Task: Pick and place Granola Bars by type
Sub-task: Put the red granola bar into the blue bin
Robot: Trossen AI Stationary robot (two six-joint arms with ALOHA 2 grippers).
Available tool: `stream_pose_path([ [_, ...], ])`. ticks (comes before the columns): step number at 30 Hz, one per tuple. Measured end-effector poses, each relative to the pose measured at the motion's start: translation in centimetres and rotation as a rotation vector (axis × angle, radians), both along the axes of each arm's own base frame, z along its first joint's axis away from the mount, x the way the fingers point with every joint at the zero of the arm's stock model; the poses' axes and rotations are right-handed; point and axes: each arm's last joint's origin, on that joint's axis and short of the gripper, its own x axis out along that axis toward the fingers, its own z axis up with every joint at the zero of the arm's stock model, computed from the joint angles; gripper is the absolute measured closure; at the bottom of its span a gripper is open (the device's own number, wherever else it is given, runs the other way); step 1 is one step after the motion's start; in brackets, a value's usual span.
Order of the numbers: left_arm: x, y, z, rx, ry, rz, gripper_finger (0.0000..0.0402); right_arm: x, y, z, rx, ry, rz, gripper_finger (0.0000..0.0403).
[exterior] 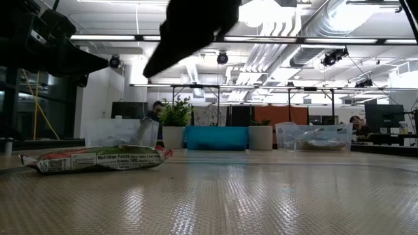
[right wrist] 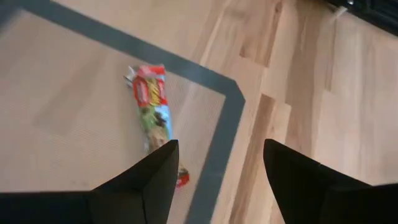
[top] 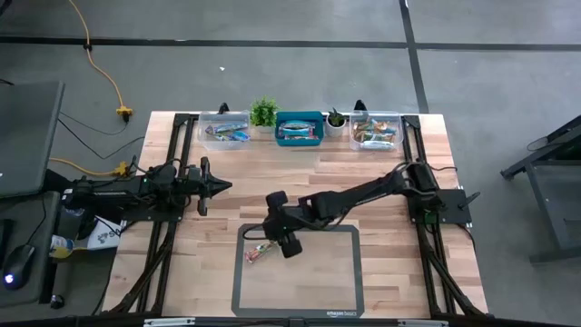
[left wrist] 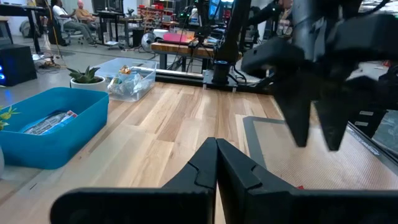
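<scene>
One granola bar (top: 260,253) flat on the mat (top: 327,300) near its left edge, right gripper (top: 287,238) above and just beside it, jaws spread, empty, left gripper (top: 218,185) over bare table, jaws pressed together, three bins (top: 300,128) and two plants (top: 264,113) along far edge, nothing blocking the bar.

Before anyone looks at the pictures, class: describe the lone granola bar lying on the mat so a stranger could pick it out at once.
Start at the grey-bordered mat on the near half of the wooden table. Near its left corner farthest from the front edge, just under the open right gripper, lies one granola bar. It is the only bar out loose, red and green in its wrapper; every other bar sits in the bins along the far edge.
</scene>
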Motion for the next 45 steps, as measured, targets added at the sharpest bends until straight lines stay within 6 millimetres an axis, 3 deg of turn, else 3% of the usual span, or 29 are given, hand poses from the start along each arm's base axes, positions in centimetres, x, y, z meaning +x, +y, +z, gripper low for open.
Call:
stream_pose_path([
  [10, 0.0, 0.0, 0.0, 0.0, 0.0, 0.0, 0.04, -1.4, 1.0, -4.1, 0.074, 0.046, 0.075, 0.0185],
  [21, 0.0, 0.0, 0.0, 0.0, 0.0, 0.0, 0.04, -1.3, 2.2, -4.0, -0.015, -0.05, 0.201, 0.0185],
  [31, 0.0, 0.0, 0.0, 0.0, 0.0, 0.0, 0.04, 0.3, 2.5, -6.3, -0.022, -0.137, 0.217, 0.0185],
  [45, 0.0, 0.0, 0.0, 0.0, 0.0, 0.0, 0.04, 0.7, 2.2, -9.9, 0.006, -0.049, 0.188, 0.0185],
])
